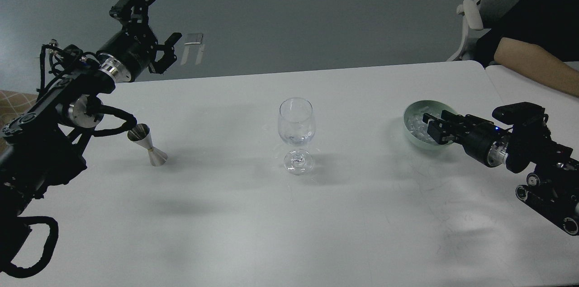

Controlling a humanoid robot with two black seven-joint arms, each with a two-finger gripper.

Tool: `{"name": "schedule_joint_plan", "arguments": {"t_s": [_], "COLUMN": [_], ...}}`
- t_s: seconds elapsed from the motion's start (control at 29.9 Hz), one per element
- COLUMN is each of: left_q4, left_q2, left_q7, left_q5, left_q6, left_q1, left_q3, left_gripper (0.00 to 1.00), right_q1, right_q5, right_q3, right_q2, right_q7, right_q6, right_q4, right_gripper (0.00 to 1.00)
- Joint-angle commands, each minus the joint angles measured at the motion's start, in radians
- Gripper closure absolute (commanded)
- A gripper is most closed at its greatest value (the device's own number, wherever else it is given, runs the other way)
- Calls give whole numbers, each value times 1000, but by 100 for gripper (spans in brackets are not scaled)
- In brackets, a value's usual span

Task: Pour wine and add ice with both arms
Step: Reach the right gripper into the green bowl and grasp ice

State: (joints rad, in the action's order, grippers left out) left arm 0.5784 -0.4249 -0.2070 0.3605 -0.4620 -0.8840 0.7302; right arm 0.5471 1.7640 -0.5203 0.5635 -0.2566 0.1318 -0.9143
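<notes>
A clear stemmed wine glass stands upright at the table's middle; something small and clear lies at the bottom of its bowl. A steel jigger stands at the left, tilted, partly behind my left arm. A pale green bowl at the right holds several clear ice cubes. My left gripper is open and empty, raised high above the table's far left edge. My right gripper reaches over the bowl's near rim; its fingers are close together and I cannot tell whether they hold ice.
The white table spans the view. A second table joins it at the right, with a person's bare forearm resting on it. A grey office chair stands behind.
</notes>
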Motion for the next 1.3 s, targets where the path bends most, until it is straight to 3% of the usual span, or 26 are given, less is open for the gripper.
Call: {"name": "schedule_joint_plan", "arguments": {"t_s": [0.0,0.64,0.87,0.94,1.27], "left_q4": [0,0,0,0,1], "left_q2": [0,3,-2,-3,-2], "left_q7": [0,0,0,0,1], "left_q5": [0,-18,-29,-29,-29], "left_q6": [-6,-6,-6,-6,-7], "left_q1": [-1,0,-1,-1,-1], "left_q3": [0,3,2,2,2], "left_gripper": [2,2,2,2,2], "right_q1": [1,5,-3,-4,1], "right_q5": [-1,-1,-1,-1,-4], "right_q3": [-1,-1,0,-1,-1], "right_q2": [-4,-2,-4,-4,-2], "right_q7": [0,11,11,14,22], "right_q6": [0,-21,-21,-23,-28], "right_q4": [0,0,-3,-5,-14], "right_gripper": [47,49,61,73,96]}}
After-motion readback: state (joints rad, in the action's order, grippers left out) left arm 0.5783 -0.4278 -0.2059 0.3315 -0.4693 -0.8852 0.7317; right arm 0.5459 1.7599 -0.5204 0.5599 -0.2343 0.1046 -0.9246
